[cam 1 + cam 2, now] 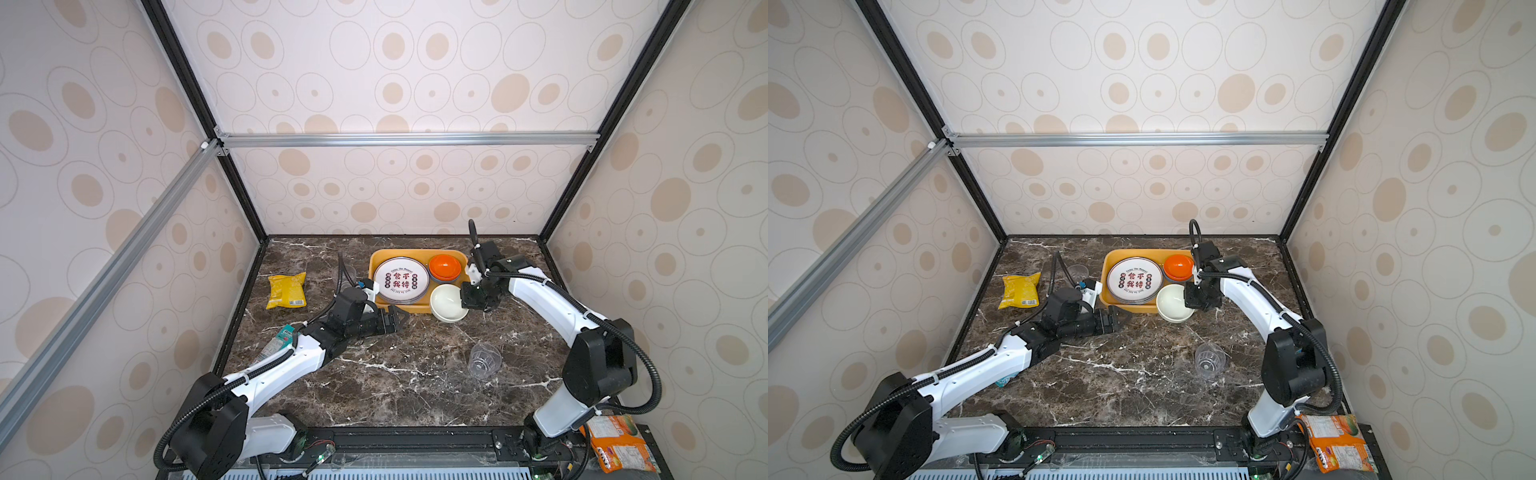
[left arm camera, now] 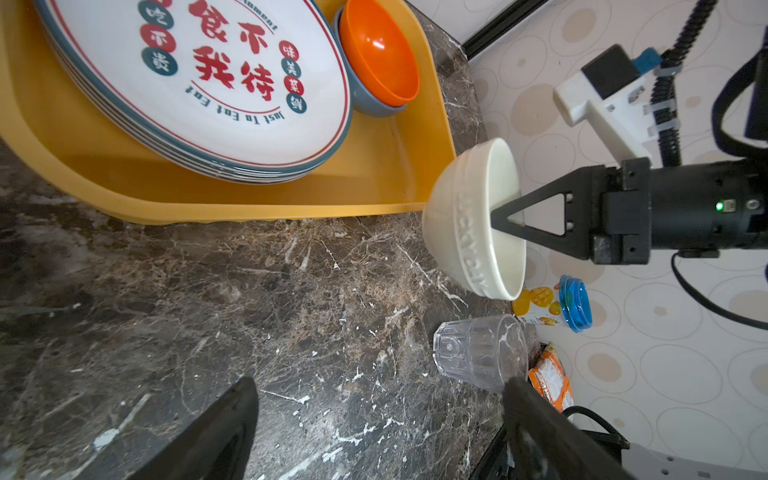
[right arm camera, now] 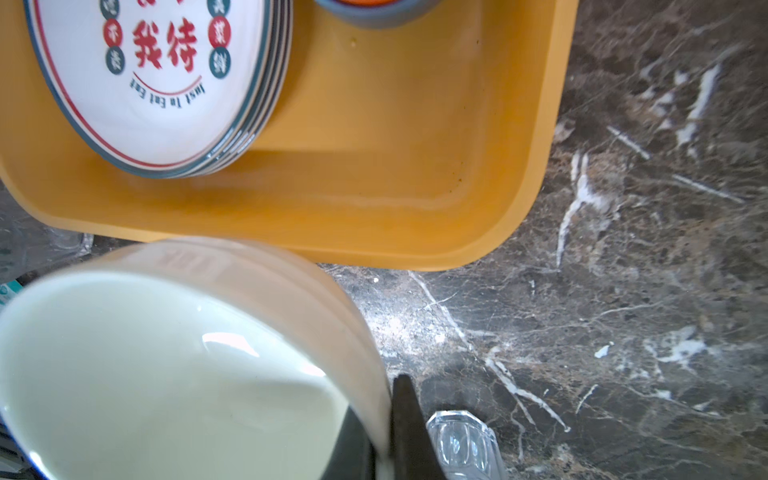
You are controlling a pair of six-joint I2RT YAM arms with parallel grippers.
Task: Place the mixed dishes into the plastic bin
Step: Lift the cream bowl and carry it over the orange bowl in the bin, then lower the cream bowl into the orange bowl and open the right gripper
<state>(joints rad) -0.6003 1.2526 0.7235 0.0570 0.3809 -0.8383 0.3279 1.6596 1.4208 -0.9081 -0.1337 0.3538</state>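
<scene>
The yellow-orange plastic bin [image 1: 415, 252] holds a stack of printed plates [image 1: 401, 279] and an orange bowl [image 1: 444, 266] nested in a blue one. My right gripper [image 1: 463, 299] is shut on the rim of a white bowl [image 1: 446, 303], which hangs tilted at the bin's front right corner [image 3: 374, 166]. The wrist view shows one finger inside the bowl [image 3: 166, 374] and one outside. My left gripper [image 1: 401, 318] is open and empty by the bin's front edge [image 2: 291, 199]. A clear cup [image 1: 484, 359] stands upright on the marble.
A second clear cup [image 1: 1077, 272] stands behind the left arm, left of the bin. A yellow snack bag [image 1: 286, 289] lies at the far left and a teal packet [image 1: 278, 343] beside the left forearm. An orange packet [image 1: 619, 446] sits off the table's front right corner.
</scene>
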